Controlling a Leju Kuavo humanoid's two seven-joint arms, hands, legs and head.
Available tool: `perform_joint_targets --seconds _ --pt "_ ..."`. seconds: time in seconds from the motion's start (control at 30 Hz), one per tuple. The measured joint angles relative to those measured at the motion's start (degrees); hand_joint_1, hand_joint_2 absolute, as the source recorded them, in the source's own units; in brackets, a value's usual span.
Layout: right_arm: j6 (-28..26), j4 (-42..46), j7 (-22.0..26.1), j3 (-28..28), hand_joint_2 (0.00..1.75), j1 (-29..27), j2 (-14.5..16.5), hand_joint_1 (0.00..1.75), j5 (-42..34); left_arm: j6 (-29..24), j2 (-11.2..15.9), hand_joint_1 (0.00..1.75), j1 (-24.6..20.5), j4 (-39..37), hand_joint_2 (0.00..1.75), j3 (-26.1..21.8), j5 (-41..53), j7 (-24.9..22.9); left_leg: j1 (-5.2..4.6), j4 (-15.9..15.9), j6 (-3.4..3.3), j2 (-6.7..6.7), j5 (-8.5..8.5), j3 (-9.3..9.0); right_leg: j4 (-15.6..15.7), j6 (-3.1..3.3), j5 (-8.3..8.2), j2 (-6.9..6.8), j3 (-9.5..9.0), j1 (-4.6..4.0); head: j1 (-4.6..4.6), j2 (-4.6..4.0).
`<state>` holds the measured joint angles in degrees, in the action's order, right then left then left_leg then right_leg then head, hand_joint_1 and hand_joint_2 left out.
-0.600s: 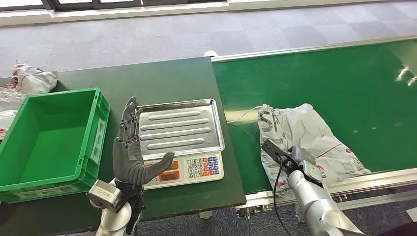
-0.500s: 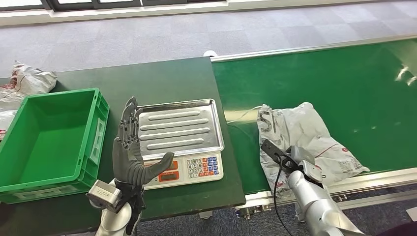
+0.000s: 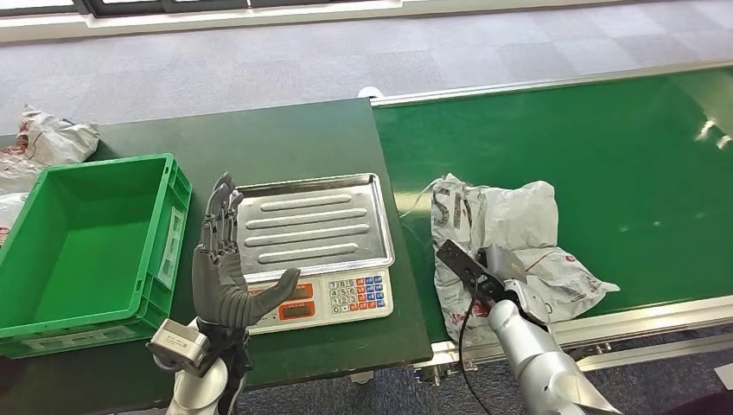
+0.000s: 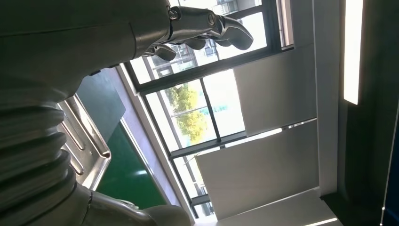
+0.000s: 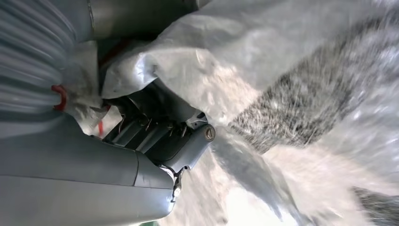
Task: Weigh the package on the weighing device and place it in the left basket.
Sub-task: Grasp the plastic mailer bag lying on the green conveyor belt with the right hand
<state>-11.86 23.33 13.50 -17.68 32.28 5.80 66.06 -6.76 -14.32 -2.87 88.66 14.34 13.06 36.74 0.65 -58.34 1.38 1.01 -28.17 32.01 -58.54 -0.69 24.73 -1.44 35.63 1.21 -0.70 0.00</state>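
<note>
Gripping the package [image 3: 506,233] on the conveyor belt [image 3: 605,147] beside the counter's right edge, the right hand [image 3: 488,272] has barely started; scale [image 3: 315,246] and basket [image 3: 86,242] sit empty, left hand [image 3: 226,277] open, idle.

The dark table [image 3: 285,138] carries a green basket [image 3: 52,303] and scale [image 3: 315,233] (side by side).

Package [image 3: 510,233]: crinkled glossy white plastic film. Scale tray [image 3: 315,225]: ribbed brushed metal. Basket [image 3: 86,251]: smooth green plastic.
</note>
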Motion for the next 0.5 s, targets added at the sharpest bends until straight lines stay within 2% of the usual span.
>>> perform_joint_targets --seconds 0.1,0.27,0.5 --pt "-2.5 4.4 1.5 0.1 1.75 -0.8 1.2 1.75 -3.1 -0.4 0.0 0.00 0.4 0.2 1.75 -0.2 0.0 0.2 0.00 0.0 0.00 0.00 -0.01 0.02 0.0 0.00 0.01 0.00 0.03 0.00 0.00 0.00" --pt "-2.6 8.9 1.5 0.4 1.75 -1.8 2.3 1.75 -4.4 -0.5 0.0 0.00 0.7 0.5 1.75 -0.2 0.1 0.4 -0.02 0.0 -0.02 -0.01 -0.02 0.06 0.0 -0.01 0.01 0.00 0.07 0.01 0.00 0.00" --pt "-2.6 11.0 1.5 0.8 1.75 -2.5 2.7 1.75 -4.7 -0.5 0.1 0.00 0.8 0.5 1.75 -0.2 0.1 0.4 -0.02 0.0 -0.02 -0.01 -0.02 0.07 0.0 -0.01 0.01 0.00 0.08 0.01 0.00 0.00"
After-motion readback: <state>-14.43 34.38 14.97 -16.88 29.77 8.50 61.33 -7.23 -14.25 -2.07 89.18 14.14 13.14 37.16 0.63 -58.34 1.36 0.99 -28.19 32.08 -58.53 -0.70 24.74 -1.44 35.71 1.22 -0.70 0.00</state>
